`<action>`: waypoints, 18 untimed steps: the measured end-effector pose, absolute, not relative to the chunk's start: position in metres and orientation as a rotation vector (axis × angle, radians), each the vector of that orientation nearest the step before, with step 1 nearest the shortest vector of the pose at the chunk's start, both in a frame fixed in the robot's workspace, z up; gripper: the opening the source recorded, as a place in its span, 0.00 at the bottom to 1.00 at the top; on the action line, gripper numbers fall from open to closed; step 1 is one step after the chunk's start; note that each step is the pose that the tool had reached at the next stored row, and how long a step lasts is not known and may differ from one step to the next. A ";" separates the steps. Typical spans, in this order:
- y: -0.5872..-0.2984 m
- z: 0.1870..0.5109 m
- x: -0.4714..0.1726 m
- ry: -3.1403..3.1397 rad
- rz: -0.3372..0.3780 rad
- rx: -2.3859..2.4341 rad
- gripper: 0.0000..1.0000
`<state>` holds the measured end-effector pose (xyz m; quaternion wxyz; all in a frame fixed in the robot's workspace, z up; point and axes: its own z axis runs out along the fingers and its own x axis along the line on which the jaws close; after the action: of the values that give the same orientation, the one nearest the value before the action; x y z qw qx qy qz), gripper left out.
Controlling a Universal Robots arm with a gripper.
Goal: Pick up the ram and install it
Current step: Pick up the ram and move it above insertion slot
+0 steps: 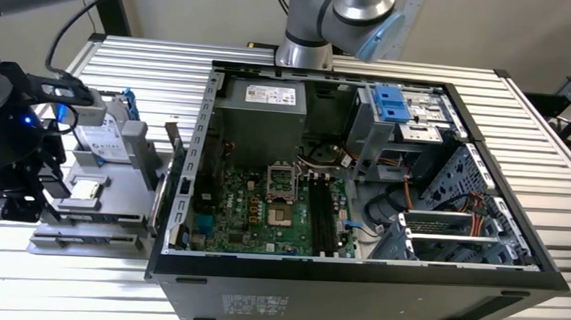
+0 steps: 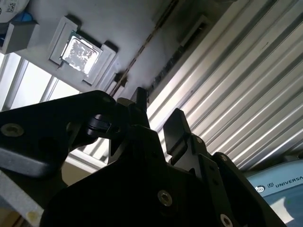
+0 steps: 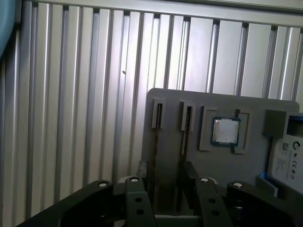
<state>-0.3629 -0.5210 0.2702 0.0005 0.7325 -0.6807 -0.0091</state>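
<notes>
The ram shows edge-on as two thin dark sticks point(image 3: 155, 151) point(image 3: 185, 137) standing in slots of a grey holder tray point(image 3: 170, 99). In the second wrist view one stick is a thin dark line point(image 2: 147, 40) across that tray. My gripper point(image 3: 168, 184) point(image 2: 158, 106) hangs above the tray's ram end, open, with nothing held between its black fingers point(image 3: 135, 198). In the exterior view the gripper point(image 1: 9, 206) sits at the far left beside the tray point(image 1: 119, 218), whose near slots point(image 1: 94, 233) hold the ram.
A square silver processor point(image 3: 225, 131) point(image 1: 85, 189) and a hard drive point(image 1: 103, 141) point(image 3: 286, 161) share the tray. The open computer case point(image 1: 198, 163) stands to the exterior view's right, with black memory slots point(image 1: 323, 216) on its green board. A second arm point(image 1: 335, 17) rises behind the case.
</notes>
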 end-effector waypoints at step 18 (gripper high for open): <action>-0.521 0.248 -0.363 -2.141 -0.025 2.301 1.00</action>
<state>-0.3629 -0.5210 0.2475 -0.0007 0.7320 -0.6813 -0.0078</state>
